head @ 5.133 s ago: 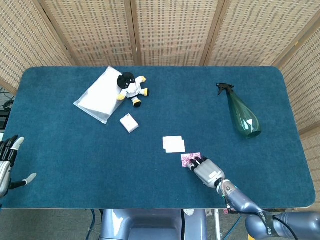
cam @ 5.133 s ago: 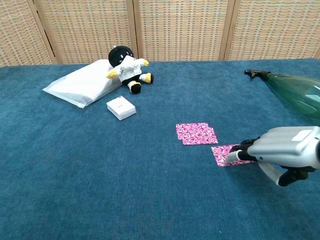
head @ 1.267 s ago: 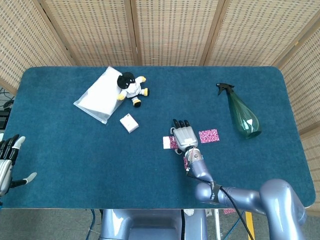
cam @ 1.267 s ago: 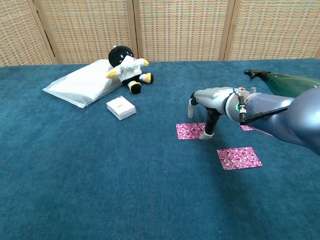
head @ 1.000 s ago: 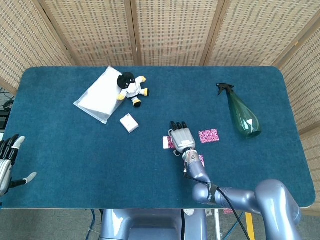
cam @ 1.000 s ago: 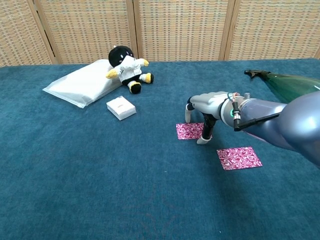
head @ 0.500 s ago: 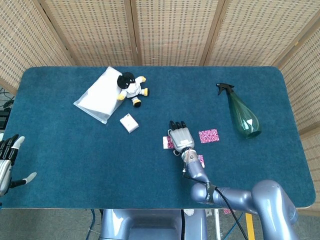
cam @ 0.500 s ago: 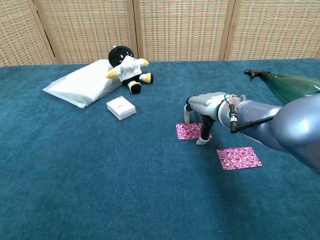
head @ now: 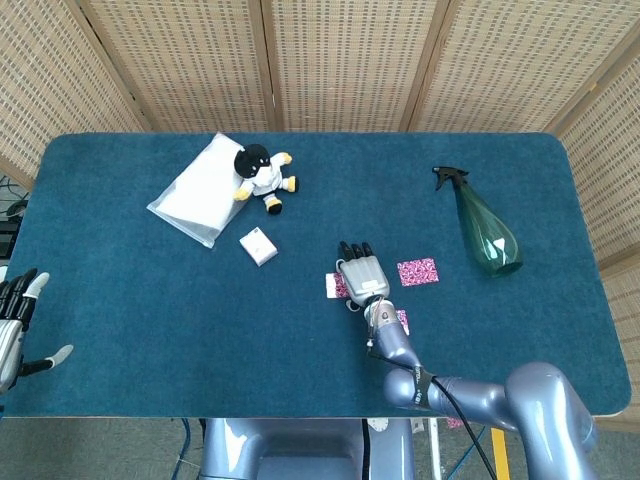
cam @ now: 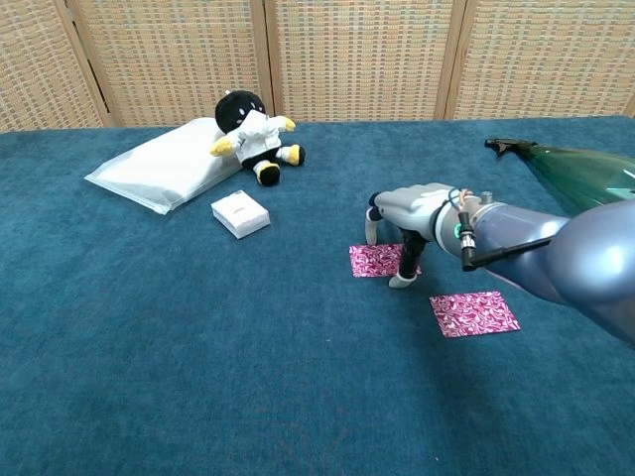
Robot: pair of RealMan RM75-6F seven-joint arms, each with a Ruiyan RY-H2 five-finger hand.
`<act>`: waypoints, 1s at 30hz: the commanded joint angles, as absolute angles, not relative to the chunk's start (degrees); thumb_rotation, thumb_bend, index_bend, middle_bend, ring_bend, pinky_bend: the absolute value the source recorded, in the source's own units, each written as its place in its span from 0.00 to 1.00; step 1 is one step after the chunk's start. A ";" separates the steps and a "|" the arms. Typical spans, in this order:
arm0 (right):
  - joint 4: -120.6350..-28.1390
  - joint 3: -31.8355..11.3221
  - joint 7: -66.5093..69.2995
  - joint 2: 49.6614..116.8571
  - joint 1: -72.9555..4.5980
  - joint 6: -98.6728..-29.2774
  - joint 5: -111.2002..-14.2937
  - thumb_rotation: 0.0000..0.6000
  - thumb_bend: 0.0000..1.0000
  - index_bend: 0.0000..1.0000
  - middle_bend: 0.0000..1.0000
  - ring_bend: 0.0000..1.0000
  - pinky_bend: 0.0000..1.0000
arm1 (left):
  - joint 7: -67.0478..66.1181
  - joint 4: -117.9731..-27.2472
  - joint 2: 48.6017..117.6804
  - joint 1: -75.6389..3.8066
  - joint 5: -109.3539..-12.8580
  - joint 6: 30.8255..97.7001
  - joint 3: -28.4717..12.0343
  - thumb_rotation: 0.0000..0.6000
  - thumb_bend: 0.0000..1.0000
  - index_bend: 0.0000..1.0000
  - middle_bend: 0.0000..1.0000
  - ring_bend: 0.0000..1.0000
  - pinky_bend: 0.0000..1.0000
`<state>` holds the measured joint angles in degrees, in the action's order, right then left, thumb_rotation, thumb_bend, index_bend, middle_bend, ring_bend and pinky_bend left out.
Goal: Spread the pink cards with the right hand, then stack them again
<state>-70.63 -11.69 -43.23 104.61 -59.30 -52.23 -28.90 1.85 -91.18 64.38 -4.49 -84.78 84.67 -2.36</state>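
Observation:
Three pink patterned cards lie apart on the blue table. My right hand [head: 362,275] [cam: 407,220] arches over the left card [cam: 374,260] [head: 336,286], fingertips down at its far edge and thumb at its near right corner; the card lies flat. A second card [cam: 474,312] [head: 402,321] lies nearer me, beside my forearm. The third card [head: 418,271] lies to the right and is hidden behind the arm in the chest view. My left hand [head: 16,325] hangs at the table's left edge, fingers apart, holding nothing.
A green spray bottle [head: 487,233] [cam: 585,174] lies at the right. At the back left are a plush toy [head: 262,175] [cam: 253,134], a white bag [head: 195,190] [cam: 164,164] and a small white box [head: 258,246] [cam: 239,213].
Five seconds ago the right hand was on the near card; it has since come to the left card, and one card lies out to the right. Over the last half second nothing moved.

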 commanded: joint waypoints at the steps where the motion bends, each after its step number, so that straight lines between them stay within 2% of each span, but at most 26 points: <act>1: -70.64 -11.77 -43.19 104.59 -59.26 -52.14 -28.99 1.00 0.38 0.54 0.00 0.00 0.02 | 1.85 -91.19 64.39 -4.48 -84.78 84.68 -2.36 1.00 0.00 0.00 0.00 0.00 0.00; 10: -70.11 -12.31 -43.06 104.66 -59.13 -52.01 -29.10 1.00 0.39 0.54 0.00 0.00 0.02 | 1.81 -91.20 64.40 -4.49 -84.73 84.65 -2.37 1.00 0.00 0.00 0.00 0.00 0.00; 17: -69.80 -13.02 -42.33 104.95 -59.08 -51.97 -29.54 1.00 0.44 0.55 0.00 0.00 0.02 | 1.82 -91.20 64.40 -4.49 -84.74 84.66 -2.37 1.00 0.00 0.00 0.00 0.00 0.00; 30: -69.22 -13.61 -42.39 105.19 -59.10 -51.90 -29.67 1.00 0.44 0.56 0.00 0.00 0.02 | 1.78 -91.30 64.33 -4.53 -84.71 84.55 -2.35 1.00 0.00 0.00 0.00 0.00 0.00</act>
